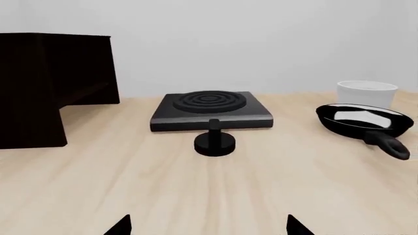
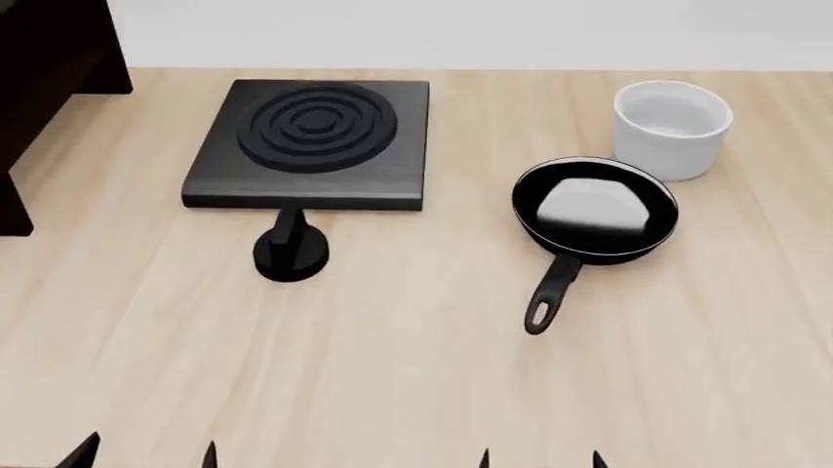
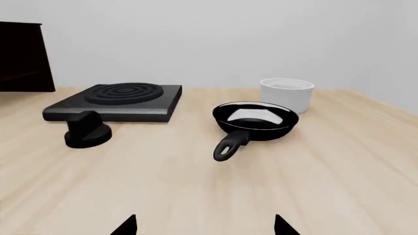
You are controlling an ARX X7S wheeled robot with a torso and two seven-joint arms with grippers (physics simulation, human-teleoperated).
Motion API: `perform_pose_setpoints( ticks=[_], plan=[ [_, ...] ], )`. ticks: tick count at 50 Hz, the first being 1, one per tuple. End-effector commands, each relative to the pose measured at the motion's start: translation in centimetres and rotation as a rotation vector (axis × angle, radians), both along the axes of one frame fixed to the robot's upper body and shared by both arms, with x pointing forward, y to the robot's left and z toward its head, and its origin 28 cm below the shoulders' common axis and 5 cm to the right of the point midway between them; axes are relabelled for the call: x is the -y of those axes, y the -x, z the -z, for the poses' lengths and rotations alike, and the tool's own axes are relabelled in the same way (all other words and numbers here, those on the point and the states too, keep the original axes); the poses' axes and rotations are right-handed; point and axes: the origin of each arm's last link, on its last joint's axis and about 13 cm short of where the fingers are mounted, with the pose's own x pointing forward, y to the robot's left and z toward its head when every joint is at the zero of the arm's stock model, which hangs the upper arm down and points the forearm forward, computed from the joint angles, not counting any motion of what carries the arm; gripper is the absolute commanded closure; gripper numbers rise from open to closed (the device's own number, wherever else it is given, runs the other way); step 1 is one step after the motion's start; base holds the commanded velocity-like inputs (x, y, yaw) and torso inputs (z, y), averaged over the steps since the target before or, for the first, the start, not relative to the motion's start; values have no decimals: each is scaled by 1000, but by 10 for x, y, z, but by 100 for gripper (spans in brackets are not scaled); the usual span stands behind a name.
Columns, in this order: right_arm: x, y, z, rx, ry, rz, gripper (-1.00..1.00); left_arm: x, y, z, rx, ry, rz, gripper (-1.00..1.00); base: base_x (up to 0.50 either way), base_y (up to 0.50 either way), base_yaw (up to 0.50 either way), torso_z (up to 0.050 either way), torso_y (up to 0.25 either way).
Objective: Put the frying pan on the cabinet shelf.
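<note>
**Nothing gripped yet: pan sits free on the counter**

Leftmost, the dark cabinet stands at the counter's far left edge, well apart from the pan; its shelf interior is too dark to read.

Next, the square burner plate, with a round black knob just in front of it. Neither belongs to the job.

Right of centre, the frying pan rests flat on the wooden counter, handle pointing toward the robot, which probably makes for an easy grasp by the right arm. Only a pale reflection shows in the bowl; it looks empty.

Just behind the pan, a white cup, apparently empty.

Left gripper and right gripper: only the fingertips show at the near edge, spread apart, holding nothing, both well short of the pan.
</note>
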Motion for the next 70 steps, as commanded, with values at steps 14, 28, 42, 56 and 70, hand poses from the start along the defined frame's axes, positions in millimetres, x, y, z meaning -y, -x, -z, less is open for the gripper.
perform_pose_setpoints(
  ticks=[14,28,42,56,70],
  plan=[
    [-1,0,0,0,-1,-6,-100,1,0,0,-19,25,-16,-100,0,0,0,24,0],
    [0,-2,-3,27,36,2,-100,0,0,-15,2,35,-35,-100,0,0,0,0,0],
    [10,-8,-22,108,57,86,-100,5,14,-73,43,53,17,-100,0,0,0,0,0],
    [14,-7,-19,98,84,110,-100,7,25,-99,36,42,34,-100,0,0,0,0,0],
    [12,-5,-19,102,108,103,-100,9,25,-97,26,63,42,-100,107,-202,0,0,0]
  ],
)
